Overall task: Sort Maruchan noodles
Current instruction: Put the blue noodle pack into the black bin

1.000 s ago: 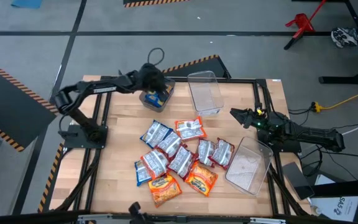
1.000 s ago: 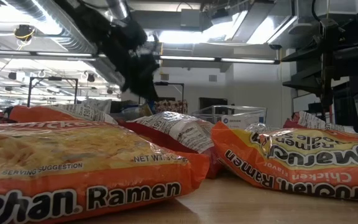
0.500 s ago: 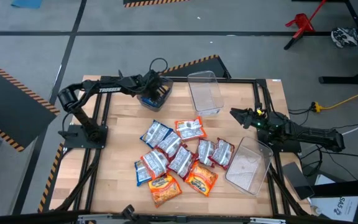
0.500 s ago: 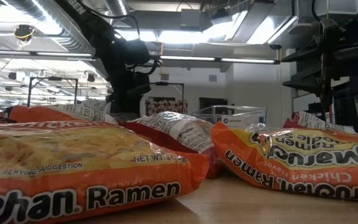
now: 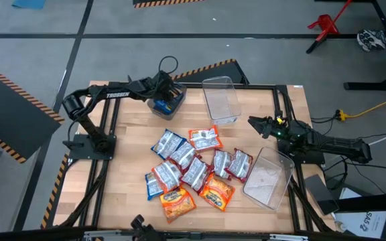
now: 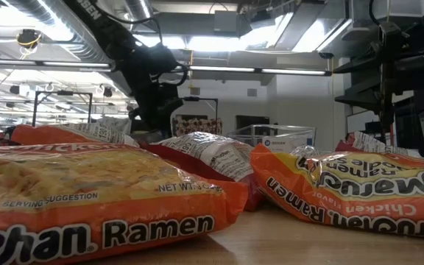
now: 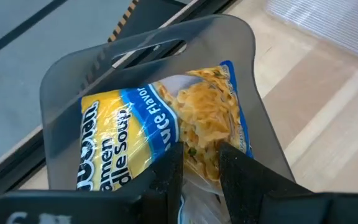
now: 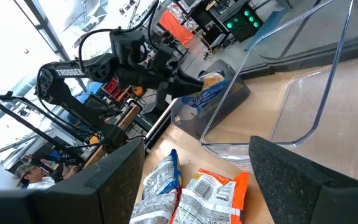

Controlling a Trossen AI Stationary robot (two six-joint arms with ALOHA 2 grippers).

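Note:
My left gripper [image 5: 168, 94] [image 7: 201, 165] is over the grey bin [image 5: 161, 106] [image 7: 67, 93] at the table's far left and is part open against a blue-and-yellow noodle packet [image 7: 160, 118] inside it. The other packets [image 5: 193, 166], in orange, red-and-silver and blue, lie in an overlapping heap on the middle of the table, near its front edge. In the low view the orange ones [image 6: 87, 199] fill the foreground. My right gripper [image 5: 252, 122] [image 8: 197, 162] is open above the table's right side and touches nothing. My left gripper touches the blue-and-yellow packet with its two fingers at the packet's near end [image 7: 199, 149], where the noodle picture is. The fingers [image 7: 166, 171] come from above, slanting down into the bin. The rest of the packet lies inside the grey bin, against its wall.
One clear bin [image 5: 221, 99] stands at the far middle of the table, beside the grey bin. Another clear bin [image 5: 268, 177] sits at the right near corner, just below my right arm. Bare wood [image 5: 129, 144] shows left of the heap.
My left gripper has come down into the grey bin, still part open, to the blue-and-yellow packet. The packet has stayed lying inside the bin. My right arm has kept still.

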